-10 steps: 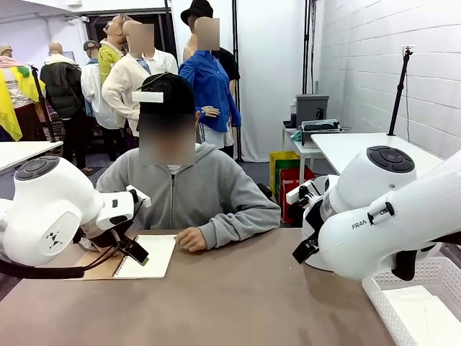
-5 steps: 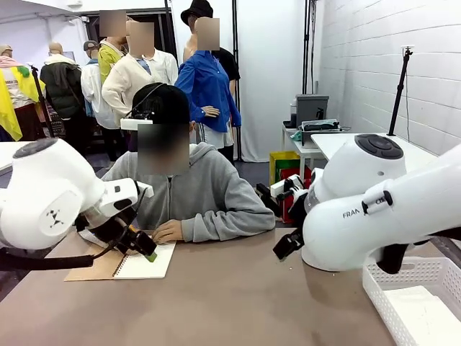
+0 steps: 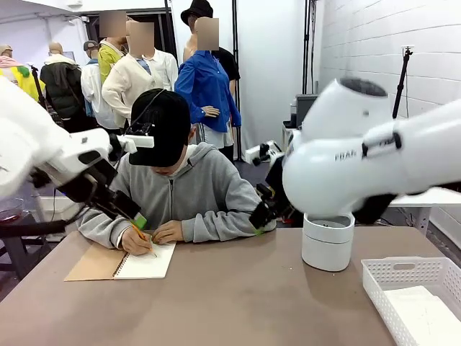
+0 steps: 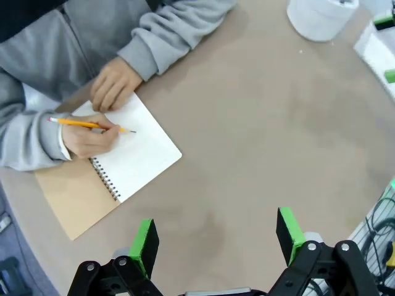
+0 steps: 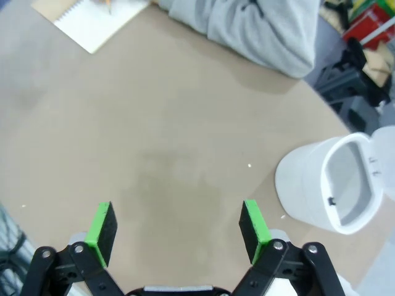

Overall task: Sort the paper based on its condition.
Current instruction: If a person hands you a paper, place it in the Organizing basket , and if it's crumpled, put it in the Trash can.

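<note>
A smooth white sheet of paper [image 3: 418, 311] lies flat in the white basket [image 3: 382, 277] at the table's right front corner. Crumpled wads are out of view. My left gripper [image 3: 137, 218] hangs open above the table's left side, just in front of the person's writing hand; in the left wrist view its fingers [image 4: 216, 231] stand wide apart over bare tabletop. My right gripper [image 3: 258, 220] is raised near the person's elbow, and the right wrist view shows this gripper [image 5: 178, 225] open over bare table with nothing between the pads.
A person in a grey hoodie leans over a spiral notebook [image 3: 144, 263] with a brown cover [image 4: 71, 197], writing with a pencil [image 4: 86, 124]. A white round bin [image 3: 328, 244] stands at the right, also seen as the bin [image 5: 330, 185] near my right gripper.
Both arms have lifted and swung upward off the table. The person has bent forward and started writing in the notebook with a pencil.
</note>
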Action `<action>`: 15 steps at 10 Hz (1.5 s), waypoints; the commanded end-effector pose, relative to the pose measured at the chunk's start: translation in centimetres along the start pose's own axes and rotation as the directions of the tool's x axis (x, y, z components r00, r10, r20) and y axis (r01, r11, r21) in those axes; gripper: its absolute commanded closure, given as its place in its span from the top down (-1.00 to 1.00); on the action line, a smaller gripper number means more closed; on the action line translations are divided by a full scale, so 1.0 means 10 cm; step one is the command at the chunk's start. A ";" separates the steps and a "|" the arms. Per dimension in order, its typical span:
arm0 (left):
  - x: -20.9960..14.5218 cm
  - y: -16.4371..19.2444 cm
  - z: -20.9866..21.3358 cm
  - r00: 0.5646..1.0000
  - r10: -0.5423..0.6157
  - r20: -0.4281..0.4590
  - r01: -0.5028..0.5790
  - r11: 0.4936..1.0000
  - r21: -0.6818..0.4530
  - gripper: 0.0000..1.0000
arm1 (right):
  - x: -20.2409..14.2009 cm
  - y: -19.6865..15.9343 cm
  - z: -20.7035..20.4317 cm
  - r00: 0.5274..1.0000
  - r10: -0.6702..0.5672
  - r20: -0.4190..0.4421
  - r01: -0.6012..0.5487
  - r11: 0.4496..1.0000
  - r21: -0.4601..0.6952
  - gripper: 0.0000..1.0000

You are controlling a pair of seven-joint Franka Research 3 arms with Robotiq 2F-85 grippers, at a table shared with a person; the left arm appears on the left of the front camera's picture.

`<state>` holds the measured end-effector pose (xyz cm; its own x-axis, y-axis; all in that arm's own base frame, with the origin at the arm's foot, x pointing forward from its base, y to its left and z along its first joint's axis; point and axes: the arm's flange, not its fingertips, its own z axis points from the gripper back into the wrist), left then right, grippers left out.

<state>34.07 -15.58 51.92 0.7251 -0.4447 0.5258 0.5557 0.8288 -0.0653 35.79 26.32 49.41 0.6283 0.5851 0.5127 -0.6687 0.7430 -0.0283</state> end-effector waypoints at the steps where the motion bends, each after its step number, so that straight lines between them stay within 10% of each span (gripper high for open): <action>1: 0.01 0.07 0.33 0.997 -0.079 -0.021 0.079 0.997 -0.016 1.00 | 0.22 0.00 0.31 0.999 0.028 -0.028 -0.026 0.998 0.050 1.00; 9: -0.01 0.57 1.35 0.979 -0.140 0.145 0.117 0.981 0.157 1.00 | 0.58 -0.24 1.12 0.978 0.050 0.201 -0.052 0.999 0.006 1.00; 15: 0.03 0.53 1.51 0.979 -0.119 0.168 0.091 0.982 0.166 1.00 | 0.66 -0.21 1.23 0.981 0.037 0.192 -0.032 0.999 -0.028 1.00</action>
<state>30.97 -6.23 64.38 0.5692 -0.4768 0.6699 0.5425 0.8300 0.1299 36.45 24.72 63.41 0.5064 0.5438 0.6692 -0.6810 0.7282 -0.0765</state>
